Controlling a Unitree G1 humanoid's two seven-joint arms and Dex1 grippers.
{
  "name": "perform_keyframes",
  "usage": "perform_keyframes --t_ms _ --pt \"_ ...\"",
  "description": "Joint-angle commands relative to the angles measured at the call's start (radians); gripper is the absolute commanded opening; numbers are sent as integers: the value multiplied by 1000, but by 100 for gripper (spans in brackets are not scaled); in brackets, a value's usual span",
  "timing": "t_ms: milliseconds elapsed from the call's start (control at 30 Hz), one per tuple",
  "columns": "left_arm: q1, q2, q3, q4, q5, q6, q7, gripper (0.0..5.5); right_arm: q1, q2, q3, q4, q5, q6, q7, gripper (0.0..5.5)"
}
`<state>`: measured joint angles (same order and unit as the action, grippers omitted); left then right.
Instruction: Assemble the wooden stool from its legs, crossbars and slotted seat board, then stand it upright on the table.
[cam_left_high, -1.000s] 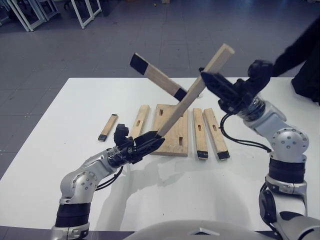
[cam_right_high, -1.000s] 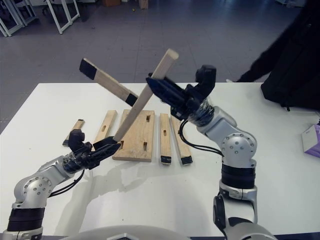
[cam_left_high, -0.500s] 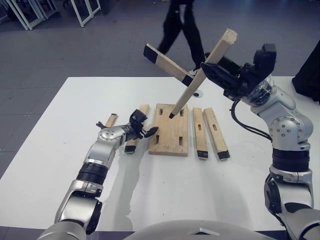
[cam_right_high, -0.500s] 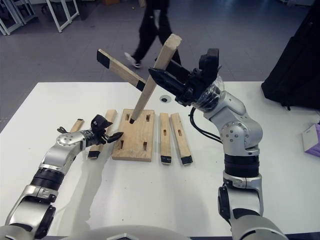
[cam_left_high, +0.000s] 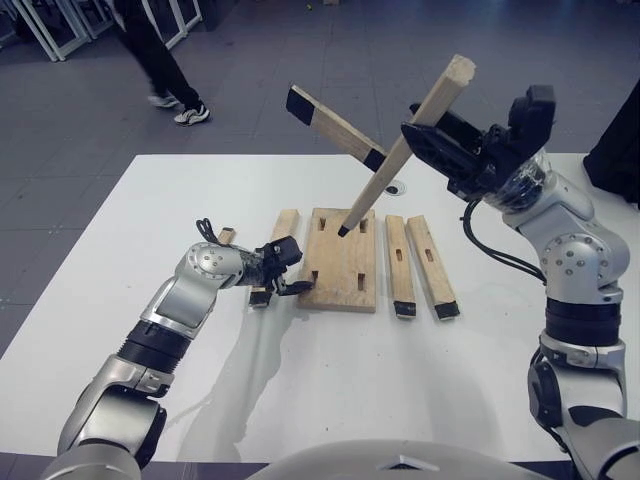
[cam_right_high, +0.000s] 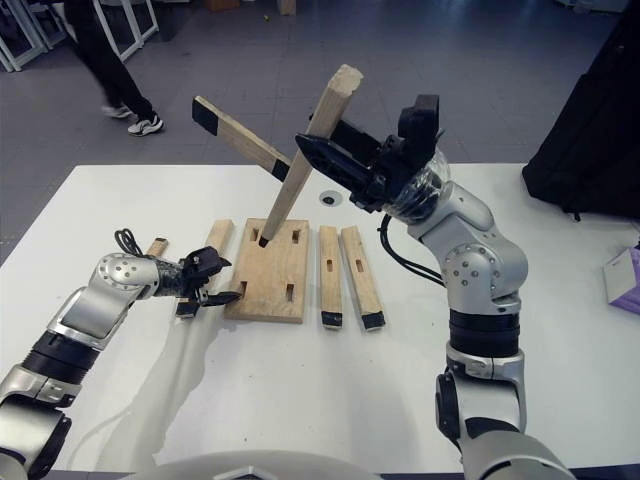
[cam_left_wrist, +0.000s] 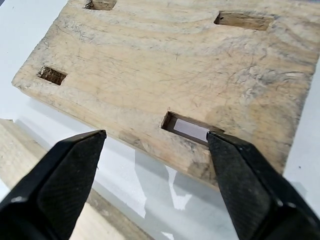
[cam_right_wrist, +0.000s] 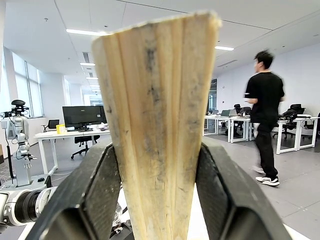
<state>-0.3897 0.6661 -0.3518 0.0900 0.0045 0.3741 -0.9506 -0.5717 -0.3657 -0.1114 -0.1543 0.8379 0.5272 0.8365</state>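
Stool leg (cam_right_high: 283, 198) is pinched by the right gripper (cam_right_high: 308, 152). Its two fingers press on the leg's flat sides, high over the table (cam_left_high: 400, 380). The leg leans. Its dark bottom tip hangs in the air above the seat board (cam_left_high: 345, 278), close to one of the far slots. A cross piece (cam_right_high: 240, 135) with a black end is joined to the leg just below the fingers and sticks out to the robot's left, up in the air. The right wrist view looks along the leg (cam_right_wrist: 155, 100) from very close, with a dark finger on each side of the pale wood.

The left gripper (cam_left_high: 295, 268) is low down at the board's near left corner, and its fingers are spread wide with nothing between them. The left wrist view shows this gripper (cam_left_wrist: 156, 136) from close up. One finger is over the white table and the other is over the edge of the board (cam_left_wrist: 165, 60), next to a slot where the white table shows through. It is hard to tell if the fingers touch the wood.

The seat board lies flat in the middle of the table. Two loose legs (cam_left_high: 400, 265) lie side by side just to its right. One more leg (cam_left_high: 281, 232) lies just to its left, under the left gripper. A short bar (cam_left_high: 224, 236) lies farther left, partly hidden by the left arm.
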Motion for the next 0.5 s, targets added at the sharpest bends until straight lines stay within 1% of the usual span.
perform_keyframes --t_ms 33,133,300,400,500 --pt "12 14 -71 27 82 18 -11 374 15 1 -7 -27 13 13 -7 202" --pt "-8 24 -106 -11 112 13 -46 374 24 4 -6 -38 18 19 -14 202" --pt "-26 83 -168 -56 164 -44 -141 374 34 5 -14 -46 25 23 -26 202" --pt "-23 79 -160 -113 119 -25 -190 374 43 2 -19 -46 23 24 -32 202" --pt "-5 110 -152 -173 108 -6 -235 374 46 -6 -25 -45 21 26 -33 202"
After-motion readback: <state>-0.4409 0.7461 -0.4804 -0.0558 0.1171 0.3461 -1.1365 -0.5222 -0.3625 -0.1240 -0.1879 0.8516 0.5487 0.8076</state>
